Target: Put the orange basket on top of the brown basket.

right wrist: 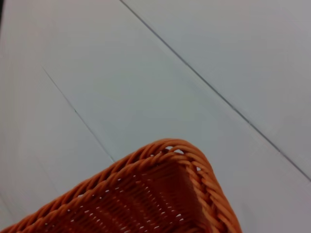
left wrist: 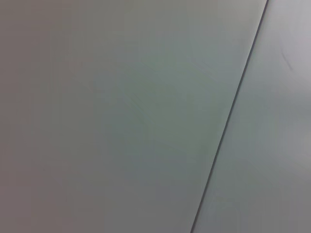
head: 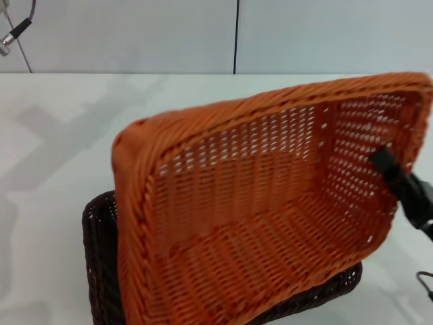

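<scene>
— Orange wicker fills most of what I see from my head: the orange basket (head: 270, 217) is tipped up steeply, its open side facing me, so I look straight into its woven floor and sloped sides.

— Where is it, relative to the other one?

— Above the brown basket (head: 101, 264), which sits on the white table (head: 54, 135) underneath. Only the dark rim shows, poking out at my left and along the lower right edge. Whether the two touch at the near edge, I cannot tell.

— And your hand?

— My right gripper (head: 400, 184) is at the orange basket's right end wall, a black finger lying against the weave inside. It is clamped on that wall, holding the basket aloft. From that wrist I see one braided corner of the basket (right wrist: 180, 165) against the pale wall panels (right wrist: 204, 58).

— The left one?

— Out of sight. Its wrist camera shows only the grey wall.
</scene>
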